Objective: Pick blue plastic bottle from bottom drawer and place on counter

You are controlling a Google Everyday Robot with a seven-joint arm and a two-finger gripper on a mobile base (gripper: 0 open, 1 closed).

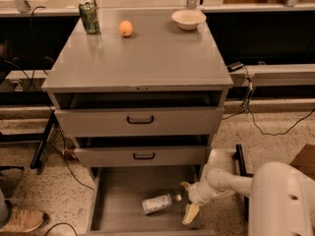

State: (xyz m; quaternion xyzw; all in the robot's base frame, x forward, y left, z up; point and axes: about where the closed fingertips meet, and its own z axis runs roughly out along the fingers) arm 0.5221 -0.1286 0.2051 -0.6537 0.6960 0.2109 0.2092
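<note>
In the bottom drawer (115, 193), pulled well out of the cabinet, the blue plastic bottle (158, 203) lies on its side on the plain grey floor, right of the middle. Its white cap points right and slightly up, and its pale label faces the camera. Just beside the cap end is the gripper (188, 199), lowered into the drawer's right side with its jaws spread wide. One finger (185, 185) sits above the level of the cap and the other hangs below it, pale and tapered. The jaws hold nothing, and whether either finger touches the bottle cannot be told. A white arm (224, 181) runs from the gripper to the right, over the drawer's edge, to the robot's bulky white body (283, 200) in the lower right corner.

Above the bottom drawer, the middle drawer (142, 156) and the top drawer (140, 121) each stand slightly open, each with a black handle at the centre. The table (147, 63), the glossy grey top of the cabinet, carries three things along its far edge: a green can (89, 17) upright at the left corner, an orange (126, 28) near it, and a pale bowl (188, 19) further right, well apart from both. On the speckled floor, cables (266, 127) trail to the right of the cabinet, and a shoe (19, 219) shows at the lower left.
</note>
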